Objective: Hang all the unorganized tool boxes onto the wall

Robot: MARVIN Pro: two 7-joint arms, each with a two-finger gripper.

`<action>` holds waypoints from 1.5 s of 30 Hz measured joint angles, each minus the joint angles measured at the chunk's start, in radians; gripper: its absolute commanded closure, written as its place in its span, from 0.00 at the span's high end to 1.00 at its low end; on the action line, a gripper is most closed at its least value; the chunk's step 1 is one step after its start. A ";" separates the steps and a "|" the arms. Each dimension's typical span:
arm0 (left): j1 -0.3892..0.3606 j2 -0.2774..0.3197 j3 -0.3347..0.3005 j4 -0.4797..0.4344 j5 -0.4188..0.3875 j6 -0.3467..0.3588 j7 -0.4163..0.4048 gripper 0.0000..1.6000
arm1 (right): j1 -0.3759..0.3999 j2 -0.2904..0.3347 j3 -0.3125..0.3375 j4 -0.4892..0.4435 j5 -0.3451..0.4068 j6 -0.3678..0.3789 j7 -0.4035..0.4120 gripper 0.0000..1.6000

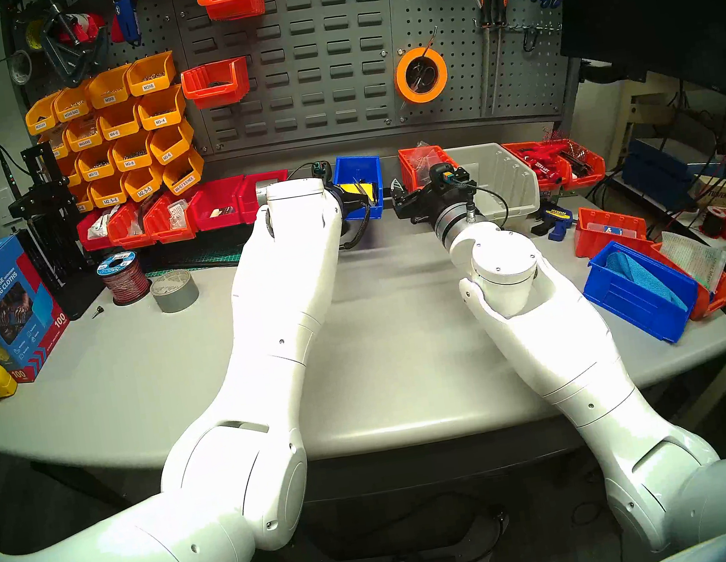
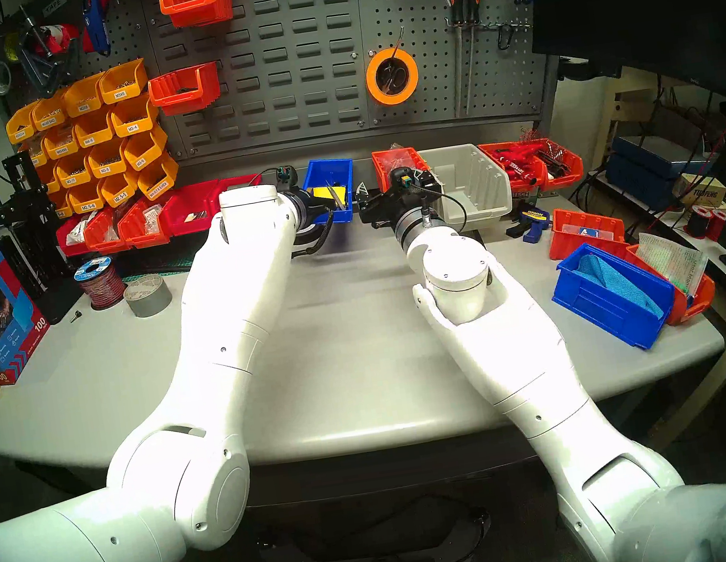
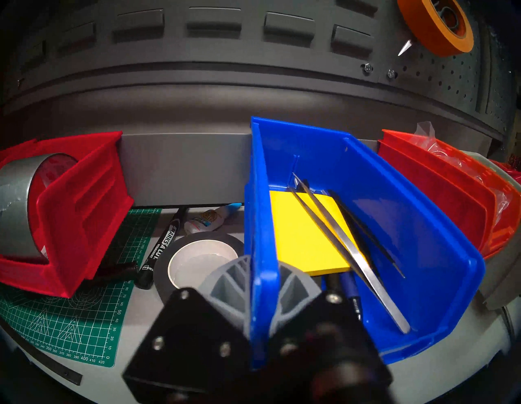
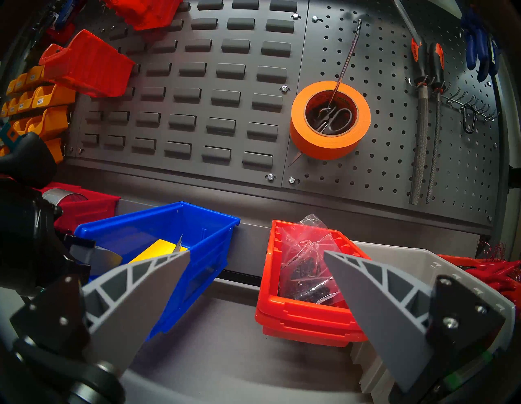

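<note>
Overhead light falls bright on the white arms, which glare nearly blown-out at frame centre in both head views; the desk point(image 1: 386, 363) carries soft shadows under them; every frame curves at the edges into a dark fisheye rim; the left hand point(image 3: 263, 285) sits blurred at bottom centre; the wall point(image 3: 197, 93) above it lies dim.

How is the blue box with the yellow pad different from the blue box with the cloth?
The blue box with the yellow pad is clamped by the left gripper near the wall; the blue box with the cloth lies untouched, tipped, at the table's right edge. Both are open-top.
</note>
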 measured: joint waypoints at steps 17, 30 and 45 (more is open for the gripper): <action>-0.048 0.009 -0.023 0.020 0.010 0.067 -0.049 0.00 | 0.000 0.000 0.000 0.001 0.000 0.000 0.000 1.00; -0.092 0.045 -0.061 0.035 0.027 0.091 -0.057 0.00 | 0.000 -0.001 0.000 0.002 0.000 0.000 0.000 1.00; -0.146 0.066 -0.068 0.087 0.043 0.091 -0.071 0.00 | 0.000 -0.001 0.000 0.001 0.000 0.000 0.000 1.00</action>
